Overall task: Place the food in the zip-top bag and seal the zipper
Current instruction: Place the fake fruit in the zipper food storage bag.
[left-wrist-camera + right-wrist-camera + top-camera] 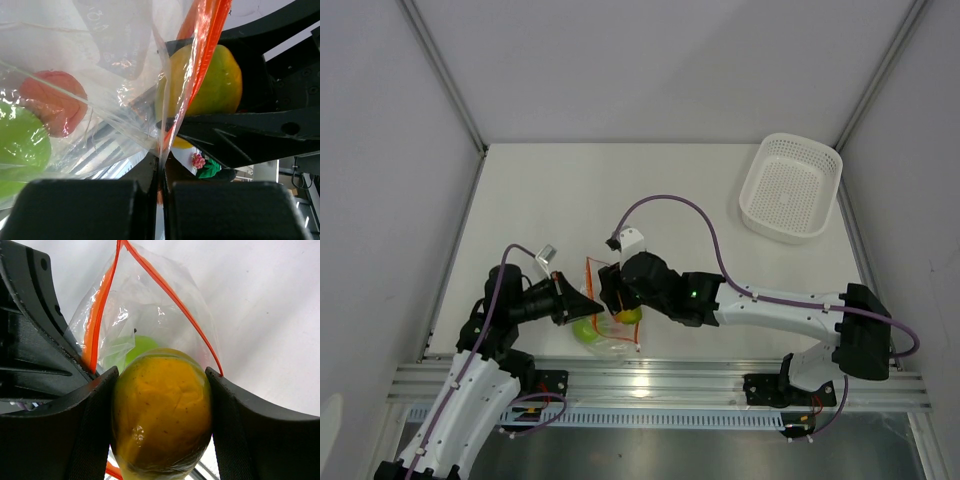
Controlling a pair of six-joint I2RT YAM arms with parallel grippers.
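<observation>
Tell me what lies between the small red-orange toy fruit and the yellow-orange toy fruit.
In the left wrist view, the wall of the clear crinkly plastic bag and its thin red-orange zipper strip hang between them.

Yellow-orange fruit (pixel 160 415) at open bag (pixel 150 305) mouth

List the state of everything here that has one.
Clear crinkly plastic zip-top bag: mouth open, edge pinched.
Thin red-orange zipper strip: unsealed, halves apart.
Lime-green toy ball: inside bag.
Small red-orange toy fruit: inside bag.
Yellow-orange toy fruit: gripped, at the bag's mouth.
Left tool: shut on bag edge.
Right tool: closed on the yellow-orange fruit.
White perforated plastic basket: upright.
</observation>
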